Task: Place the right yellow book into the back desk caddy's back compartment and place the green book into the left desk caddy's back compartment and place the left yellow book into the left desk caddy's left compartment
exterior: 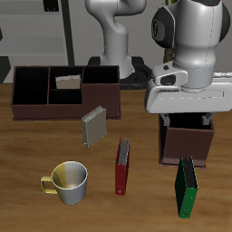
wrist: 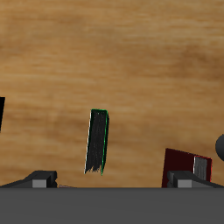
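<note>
Because the green book (exterior: 187,188) stood untouched before the left desk caddy (exterior: 186,143), the gripper (wrist: 112,179) hung above it, spread wide and empty.

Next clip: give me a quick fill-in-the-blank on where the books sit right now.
The green book stands on the ___, outside the left desk caddy.
One pale book sits inside the back desk ___.
The mug stands beside the ___ book.

Missing words: table; caddy; red
</note>
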### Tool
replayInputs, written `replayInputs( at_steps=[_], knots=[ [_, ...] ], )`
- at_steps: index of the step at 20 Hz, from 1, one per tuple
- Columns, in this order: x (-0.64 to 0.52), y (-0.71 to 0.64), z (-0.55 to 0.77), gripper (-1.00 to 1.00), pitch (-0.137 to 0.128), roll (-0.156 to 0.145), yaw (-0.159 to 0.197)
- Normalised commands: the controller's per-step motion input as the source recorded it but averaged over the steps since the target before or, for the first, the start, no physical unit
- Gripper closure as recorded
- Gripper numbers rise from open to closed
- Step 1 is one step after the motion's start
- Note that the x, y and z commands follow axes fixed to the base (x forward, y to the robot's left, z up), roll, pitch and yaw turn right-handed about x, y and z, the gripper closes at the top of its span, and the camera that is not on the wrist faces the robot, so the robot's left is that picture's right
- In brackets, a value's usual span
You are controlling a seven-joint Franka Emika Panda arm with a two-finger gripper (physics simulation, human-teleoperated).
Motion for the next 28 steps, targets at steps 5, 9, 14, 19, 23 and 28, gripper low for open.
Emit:
replayInputs(
  at_steps=[5, 9, 14, 19, 23, 28],
  knots=[
    [0.22, 0.12, -0.26, -1.0, 0.01, -0.029, 0.024],
    [0.16, 0.06, -0.29, -1.0, -0.012, 0.006, 0.036],
    [0.08, 0.06, -0.32, -1.0, -0.023, 0.005, 0.036],
    [0.02, 0.07, -0.2, -1.0, -0.008, 0.003, 0.0],
    [0.1, 0.04, -0.34, -1.0, 0.017, 0.028, 0.048],
    [0.0, -0.05, -0.22, -1.0, 0.005, 0.031, -0.007]
  ],
)
